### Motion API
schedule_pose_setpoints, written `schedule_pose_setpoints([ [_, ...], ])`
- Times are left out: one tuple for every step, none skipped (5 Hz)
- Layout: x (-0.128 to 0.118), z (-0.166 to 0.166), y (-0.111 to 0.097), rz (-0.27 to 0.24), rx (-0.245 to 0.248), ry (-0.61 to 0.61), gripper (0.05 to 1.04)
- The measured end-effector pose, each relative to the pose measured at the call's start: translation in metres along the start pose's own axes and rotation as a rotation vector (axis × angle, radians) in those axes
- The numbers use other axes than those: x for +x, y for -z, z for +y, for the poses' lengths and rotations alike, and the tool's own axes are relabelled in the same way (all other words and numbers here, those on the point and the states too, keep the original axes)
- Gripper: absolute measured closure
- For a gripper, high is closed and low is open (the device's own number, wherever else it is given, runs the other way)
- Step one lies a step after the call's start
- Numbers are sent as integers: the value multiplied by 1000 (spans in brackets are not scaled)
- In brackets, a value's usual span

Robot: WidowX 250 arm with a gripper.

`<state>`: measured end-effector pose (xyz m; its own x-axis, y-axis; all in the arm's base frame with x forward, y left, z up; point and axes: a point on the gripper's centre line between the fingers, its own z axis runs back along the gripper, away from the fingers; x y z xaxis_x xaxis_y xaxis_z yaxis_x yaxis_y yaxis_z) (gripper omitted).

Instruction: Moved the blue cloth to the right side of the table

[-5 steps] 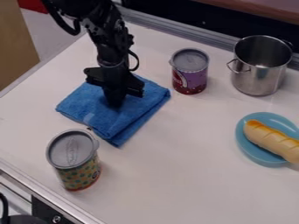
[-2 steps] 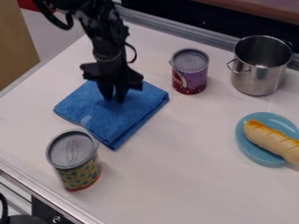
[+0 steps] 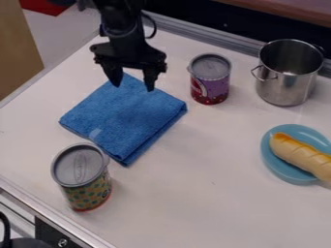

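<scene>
Camera view: claw (image 3: 134,85) fingers apart, above the far end of the folded blue cloth (image 3: 125,116), which lies on the surface (image 3: 213,193) between the yellow-patterned can (image 3: 84,181) and the purple can (image 3: 210,80), metal pot (image 3: 288,72) farther right, near the blue plate (image 3: 280,169) holding a bread loaf (image 3: 300,155).

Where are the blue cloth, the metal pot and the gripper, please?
Blue cloth (image 3: 129,116): camera view, middle of its upper face.
Metal pot (image 3: 282,89): camera view, front of its outer wall.
Gripper (image 3: 134,86): camera view, midway between its fingertips.
</scene>
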<state>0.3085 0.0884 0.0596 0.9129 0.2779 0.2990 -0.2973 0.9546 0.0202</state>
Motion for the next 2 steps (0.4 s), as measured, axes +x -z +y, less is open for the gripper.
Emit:
schedule_pose_setpoints([
  [-5,-9,-2,32,-7,22,86],
  [-19,-32,-5,82,-28,147,86],
])
